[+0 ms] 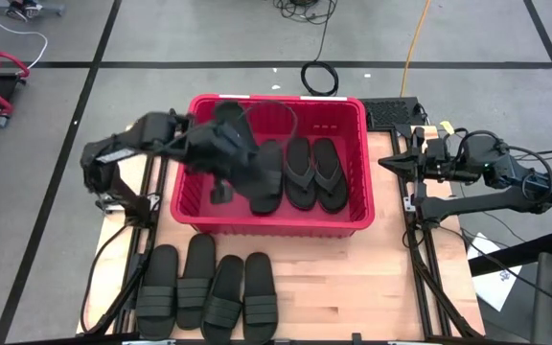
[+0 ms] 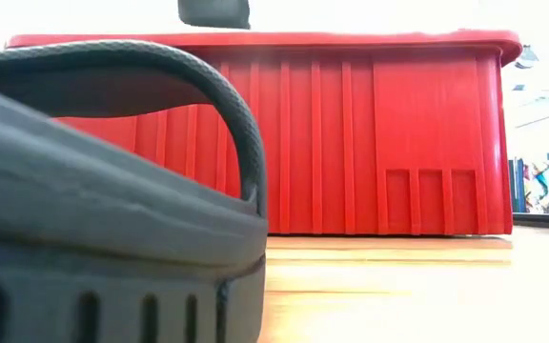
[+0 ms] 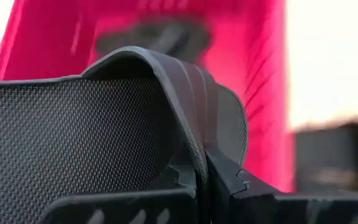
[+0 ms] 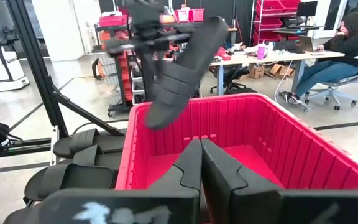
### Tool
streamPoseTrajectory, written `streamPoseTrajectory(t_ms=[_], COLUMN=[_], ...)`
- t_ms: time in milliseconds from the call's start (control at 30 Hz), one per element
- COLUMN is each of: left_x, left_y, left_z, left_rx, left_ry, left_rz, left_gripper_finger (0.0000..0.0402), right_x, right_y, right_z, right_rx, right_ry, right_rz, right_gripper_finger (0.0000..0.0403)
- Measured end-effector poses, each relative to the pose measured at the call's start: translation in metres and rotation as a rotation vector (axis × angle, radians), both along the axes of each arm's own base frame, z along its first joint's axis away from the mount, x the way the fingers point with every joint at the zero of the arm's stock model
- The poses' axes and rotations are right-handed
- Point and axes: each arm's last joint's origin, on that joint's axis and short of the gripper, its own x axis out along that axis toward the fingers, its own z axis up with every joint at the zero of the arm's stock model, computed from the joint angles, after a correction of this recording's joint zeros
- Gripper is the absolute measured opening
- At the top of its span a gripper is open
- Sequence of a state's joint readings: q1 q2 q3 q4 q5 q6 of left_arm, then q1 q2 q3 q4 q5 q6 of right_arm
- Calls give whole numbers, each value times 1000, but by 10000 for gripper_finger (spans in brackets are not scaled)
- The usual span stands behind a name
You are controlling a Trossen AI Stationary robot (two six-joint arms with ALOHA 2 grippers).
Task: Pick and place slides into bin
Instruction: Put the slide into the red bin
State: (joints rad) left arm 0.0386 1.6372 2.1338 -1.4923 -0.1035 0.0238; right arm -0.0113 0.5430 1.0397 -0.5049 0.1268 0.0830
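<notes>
Slides on the wooden surface [image 1: 353,287] come first: four ribbed band-strap slides [image 1: 206,290] lie side by side in a row just in front of the red bin [image 1: 357,153], heels toward it. Farther in, the left jaws [image 1: 220,144] are clenched on the strap of a fifth band-strap slide [image 4: 182,71], which hangs tilted, long axis sloping down, above the bin's left half; the open bin lies straight below, so release turns on lowering over that gap. Inside, a band-strap slide [image 1: 266,177] and two thong sandals [image 1: 314,172] lie lengthwise. Beyond the bin's right wall, the right jaws [image 1: 388,161] wait, clenched on nothing. No brand or writing is readable.
</notes>
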Motion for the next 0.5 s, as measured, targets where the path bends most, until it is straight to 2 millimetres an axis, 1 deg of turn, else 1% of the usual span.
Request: streamPoseTrajectory(t_ms=[67,200,300,333,433,500], left_x=[-7,0,1,2,4,3], left_y=[15,44,63,71,91,102], left_z=[-8,-23,-42,-50,-88,-111], left_rx=[0,5,21,14,-63,-107], left_ry=[117,153,249,273,363,348], left_rz=[1,-72,-131,-144,-180,-197], left_gripper_finger=[2,1,1,1,1,1], right_x=[0,0,2,2,2,2], right_y=[0,0,-1,-2,-3,-5], right_z=[0,0,0,0,0,0], right_rx=[-2,-43,-74,-78,-86,-89], right_ry=[0,6,14,14,17,19], right_rz=[0,0,-35,-54,-110,-154], right_gripper_finger=[0,0,0,0,0,0])
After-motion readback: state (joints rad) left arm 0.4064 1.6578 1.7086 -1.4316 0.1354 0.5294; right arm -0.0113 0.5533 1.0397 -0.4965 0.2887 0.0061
